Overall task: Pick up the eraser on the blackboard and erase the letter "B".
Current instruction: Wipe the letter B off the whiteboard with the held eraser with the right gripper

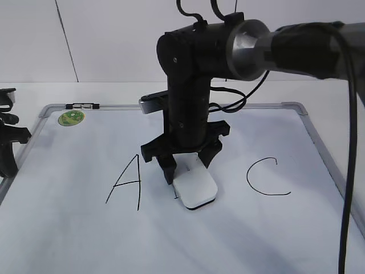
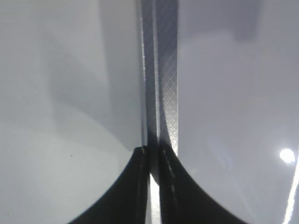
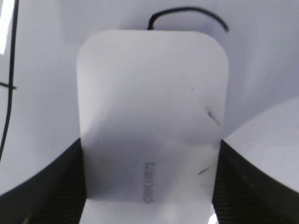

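The white eraser lies flat on the blackboard, between the black "A" and "C". My right gripper points down over its far end, fingers against both sides. In the right wrist view the eraser fills the space between the jaws, which are shut on it. Of the letter "B" only a curved stroke beyond the eraser and a short mark at its left edge show. My left gripper hangs at the board's left edge, shut.
A round green sticker sits at the board's far left corner. The grey metal frame runs under the left gripper. A black cable hangs down at the right.
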Action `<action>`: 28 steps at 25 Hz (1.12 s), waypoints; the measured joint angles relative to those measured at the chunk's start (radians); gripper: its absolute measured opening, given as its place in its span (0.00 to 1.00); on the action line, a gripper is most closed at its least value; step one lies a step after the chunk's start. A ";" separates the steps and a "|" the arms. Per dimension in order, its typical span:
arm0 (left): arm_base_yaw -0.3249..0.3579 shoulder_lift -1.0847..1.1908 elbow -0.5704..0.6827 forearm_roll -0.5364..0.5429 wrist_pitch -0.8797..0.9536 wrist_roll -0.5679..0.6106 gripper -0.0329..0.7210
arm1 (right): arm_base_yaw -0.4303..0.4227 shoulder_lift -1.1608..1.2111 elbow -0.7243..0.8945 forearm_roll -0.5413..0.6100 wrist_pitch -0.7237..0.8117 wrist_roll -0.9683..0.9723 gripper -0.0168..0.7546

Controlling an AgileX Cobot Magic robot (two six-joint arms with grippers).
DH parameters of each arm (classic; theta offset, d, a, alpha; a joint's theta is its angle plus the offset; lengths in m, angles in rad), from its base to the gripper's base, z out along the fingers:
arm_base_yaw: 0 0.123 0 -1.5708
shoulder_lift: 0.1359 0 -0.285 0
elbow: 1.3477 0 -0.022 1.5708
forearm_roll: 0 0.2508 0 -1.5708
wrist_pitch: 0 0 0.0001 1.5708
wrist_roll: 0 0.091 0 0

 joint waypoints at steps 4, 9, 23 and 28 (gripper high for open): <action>0.000 0.000 0.000 -0.001 0.000 0.000 0.07 | -0.026 0.038 -0.065 -0.016 0.004 0.009 0.70; 0.000 0.000 0.000 -0.001 0.002 0.000 0.07 | -0.082 0.072 -0.129 0.000 0.015 0.011 0.70; 0.000 0.000 0.000 -0.001 0.002 0.000 0.07 | -0.181 0.094 -0.193 0.049 0.003 -0.026 0.70; 0.000 0.000 0.000 -0.001 0.002 0.000 0.07 | -0.165 0.094 -0.185 0.083 -0.003 -0.039 0.70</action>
